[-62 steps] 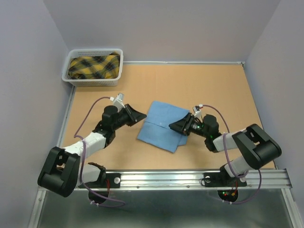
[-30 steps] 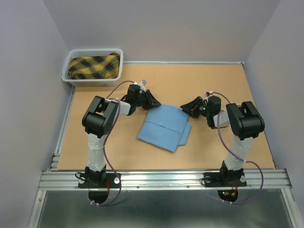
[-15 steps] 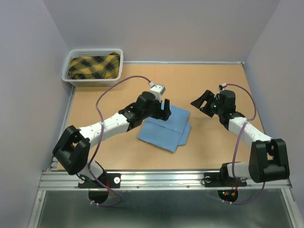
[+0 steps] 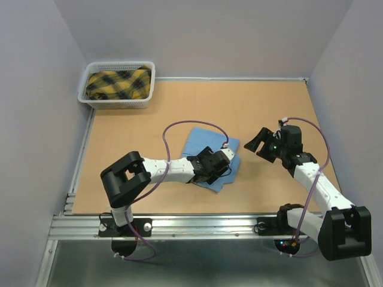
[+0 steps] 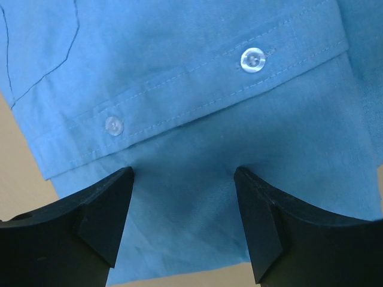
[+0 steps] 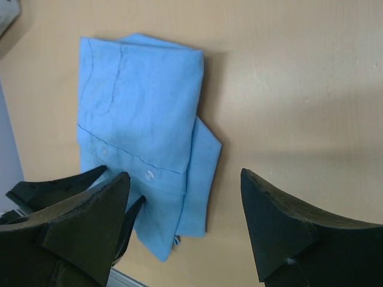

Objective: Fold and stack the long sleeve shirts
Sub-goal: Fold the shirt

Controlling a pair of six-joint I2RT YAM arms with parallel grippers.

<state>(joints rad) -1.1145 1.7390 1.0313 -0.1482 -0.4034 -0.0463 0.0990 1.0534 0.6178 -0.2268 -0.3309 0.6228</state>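
One long sleeve shirt, light blue and folded into a rectangle, lies flat at the middle of the table. My left gripper hovers low over its near right part, jaws open. In the left wrist view the shirt fills the frame, its button placket running across, and the left gripper straddles bare cloth without pinching it. My right gripper stands open to the right of the shirt, apart from it. The right wrist view shows the shirt ahead of the open right gripper.
A white basket holding a yellow and black plaid cloth stands at the back left corner. Grey walls close in the tan table on three sides. A metal rail runs along the near edge.
Both grippers have opened. The left arm swung from the shirt's far left edge down onto its near right part. The right gripper drew back a little to the right.
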